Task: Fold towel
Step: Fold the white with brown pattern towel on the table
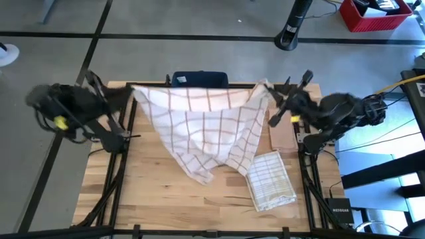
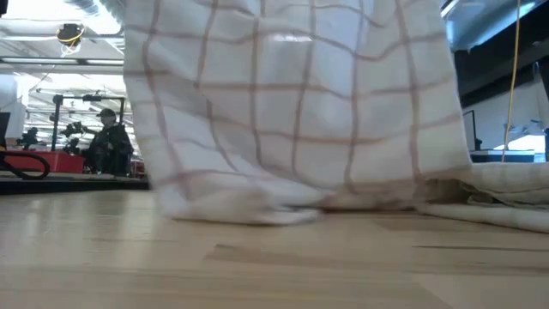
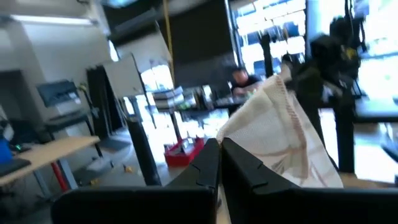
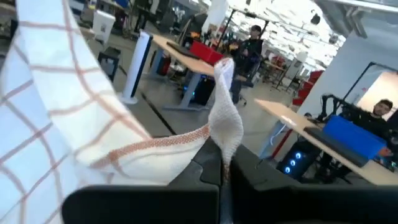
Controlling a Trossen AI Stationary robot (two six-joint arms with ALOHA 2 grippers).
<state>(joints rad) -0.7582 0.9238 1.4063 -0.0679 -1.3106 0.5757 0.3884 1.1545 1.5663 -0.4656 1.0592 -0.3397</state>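
The towel (image 1: 202, 129), white with a thin red check, hangs between the 2 arms over the far half of the table (image 1: 166, 199): its top edge is stretched from the left gripper (image 1: 135, 89) across to the right gripper (image 1: 267, 89), and the rest sags in a loose triangle whose lowest folds rest on the wood, as the low view shows with the cloth (image 2: 292, 112) bunched where it meets the tabletop. In the left wrist view the jaws are closed together and a corner of the towel (image 3: 280, 134) rises just past them, so that side appears pinched. In the right wrist view the jaws are also closed, with a twisted corner (image 4: 225, 112) standing up from between them. So the pick-up of 2 corners looks done, and the cloth is lifted and spread, but no fold has been made yet: the towel is 1 layer, uneven and skewed toward the left. What seems left is laying it flat or bringing the held edge over the trailing edge, then any second fold. A folded cloth (image 1: 272, 180) lies on the table near the right arm, beside a pinkish-tan one (image 1: 282, 135).
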